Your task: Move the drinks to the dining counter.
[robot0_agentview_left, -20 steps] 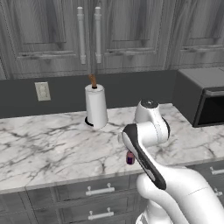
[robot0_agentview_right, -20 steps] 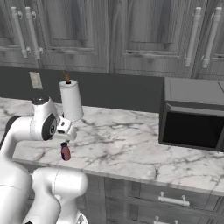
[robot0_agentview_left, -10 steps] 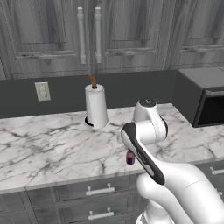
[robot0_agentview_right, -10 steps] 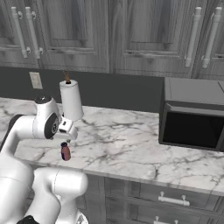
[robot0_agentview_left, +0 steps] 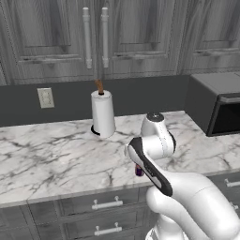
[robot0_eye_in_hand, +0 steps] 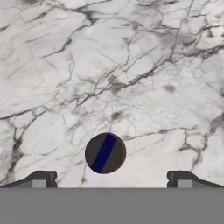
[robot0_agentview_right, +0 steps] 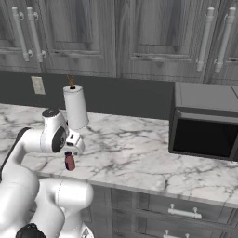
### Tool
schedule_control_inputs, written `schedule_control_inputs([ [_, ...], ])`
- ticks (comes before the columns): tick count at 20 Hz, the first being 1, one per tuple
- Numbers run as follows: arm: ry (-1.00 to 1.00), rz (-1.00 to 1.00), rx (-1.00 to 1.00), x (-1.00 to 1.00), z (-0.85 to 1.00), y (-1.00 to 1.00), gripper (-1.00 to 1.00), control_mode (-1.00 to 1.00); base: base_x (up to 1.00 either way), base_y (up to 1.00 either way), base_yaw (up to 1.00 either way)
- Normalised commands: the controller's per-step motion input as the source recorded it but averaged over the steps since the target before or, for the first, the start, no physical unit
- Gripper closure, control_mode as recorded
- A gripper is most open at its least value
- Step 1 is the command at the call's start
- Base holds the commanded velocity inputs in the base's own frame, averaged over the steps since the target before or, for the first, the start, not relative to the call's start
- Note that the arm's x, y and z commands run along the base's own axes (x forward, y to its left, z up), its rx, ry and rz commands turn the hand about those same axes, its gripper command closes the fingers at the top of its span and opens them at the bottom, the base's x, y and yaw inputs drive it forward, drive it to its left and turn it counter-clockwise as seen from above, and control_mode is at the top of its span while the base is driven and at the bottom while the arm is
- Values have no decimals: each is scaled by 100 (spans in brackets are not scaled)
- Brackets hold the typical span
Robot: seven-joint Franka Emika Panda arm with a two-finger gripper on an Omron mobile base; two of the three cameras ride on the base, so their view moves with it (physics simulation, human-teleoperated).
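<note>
A small dark-purple drink container (robot0_agentview_right: 69, 161) stands upright on the narrow marble worktop (robot0_agentview_right: 125, 153) near its front edge. In the left base view the container (robot0_agentview_left: 138, 171) peeks out from behind my arm. My gripper (robot0_agentview_right: 71, 149) hangs directly over it, pointing down. The hand view looks down on the container's round dark top (robot0_eye_in_hand: 105, 153), which has a blue stripe. It sits just ahead of my open gripper (robot0_eye_in_hand: 111, 179), between the two widely spread fingertips (robot0_eye_in_hand: 41, 178). Nothing is held. The teal cup and the dining counter are out of view.
A tall white paper-towel roll (robot0_agentview_left: 102, 114) stands at the back of the worktop by the dark backsplash. A black microwave (robot0_agentview_right: 207, 122) sits to the right. Grey drawers (robot0_agentview_left: 105, 204) run below, and grey wall cabinets (robot0_agentview_left: 93, 37) hang above.
The arm's upper joint has drifted very slightly sideways. The purple container has stayed in place.
</note>
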Motion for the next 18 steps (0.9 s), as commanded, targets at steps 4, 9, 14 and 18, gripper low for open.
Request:
schedule_control_inputs([
  [4,0,0,0,23,-11,0,-100,-100,0,0,0],
  [9,0,0,0,19,0,5,-100,-100,0,0,0],
  [14,0,0,0,5,0,1,-100,-100,0,0,0],
  [18,0,0,0,0,0,0,-100,-100,0,0,0],
])
